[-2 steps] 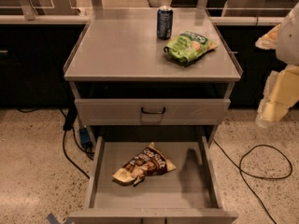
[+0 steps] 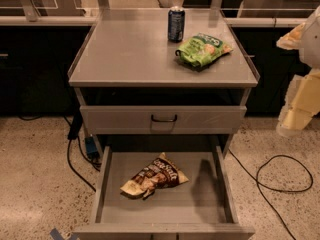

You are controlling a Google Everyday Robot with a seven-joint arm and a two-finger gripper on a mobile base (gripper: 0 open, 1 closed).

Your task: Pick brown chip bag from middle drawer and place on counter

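While gripper hangs R of counter, grip unclear, can + green bag sit atop

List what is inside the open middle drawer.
Only the brown chip bag lies on the middle drawer floor, left of centre. The floor under it is hidden. The gripper hangs outside, at the far right.

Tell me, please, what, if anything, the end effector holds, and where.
Nothing: the end effector hangs at the right edge, far from the chip bag in the drawer.

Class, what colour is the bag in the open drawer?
Bag dark brown, tan; camera view. End effector at right edge.
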